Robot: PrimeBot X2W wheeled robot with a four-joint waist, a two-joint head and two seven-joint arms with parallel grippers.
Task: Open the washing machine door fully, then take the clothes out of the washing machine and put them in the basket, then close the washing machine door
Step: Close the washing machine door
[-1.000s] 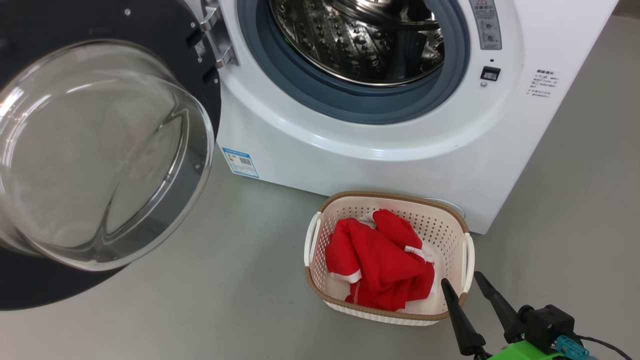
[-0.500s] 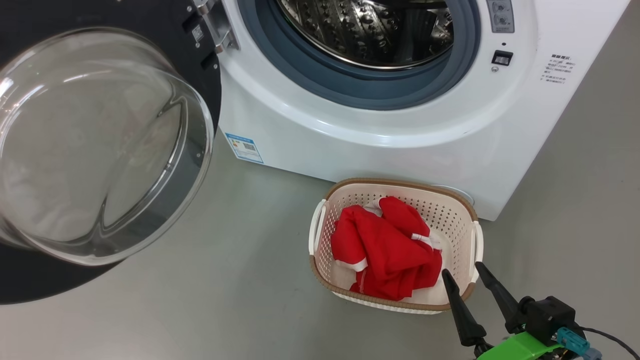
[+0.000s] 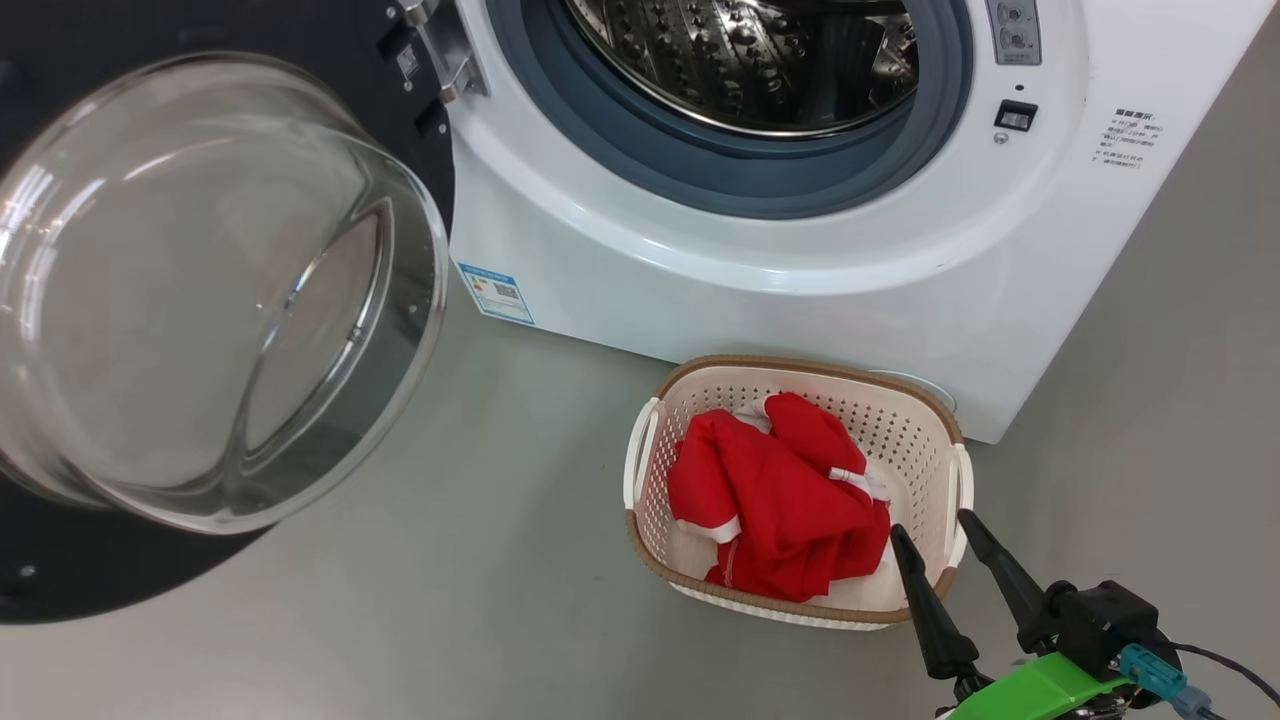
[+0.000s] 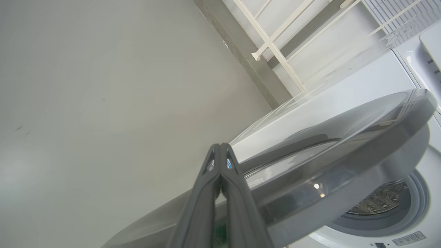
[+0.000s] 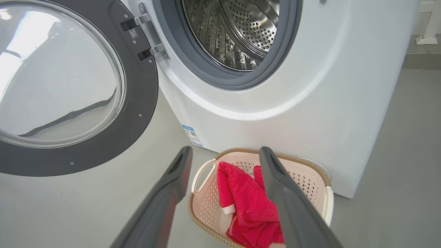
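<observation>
The white washing machine (image 3: 760, 260) stands with its steel drum (image 5: 234, 31) bare of clothes. Its door (image 3: 200, 290), a black rim around a bulging glass bowl, is swung wide to the left. The red clothes (image 3: 780, 500) lie bunched inside the cream basket (image 3: 800, 366) on the floor before the machine. My right gripper (image 3: 931, 522) is open and holds nothing, its tips over the basket's near right corner. In the right wrist view, the right gripper (image 5: 226, 148) frames the basket (image 5: 310, 168). My left gripper (image 4: 220, 146) is shut, its fingers pressed together beside the door's outer face (image 4: 344, 144).
Grey floor (image 3: 480, 560) spreads to the left of the basket, under the open door. A blue sticker (image 3: 495, 292) sits low on the machine's front. Behind the machine, a white rack frame (image 4: 275, 44) stands by the wall.
The head view has shifted a little, so the machine and basket sit slightly higher and more to the right. The right gripper stays open by the basket's corner.
</observation>
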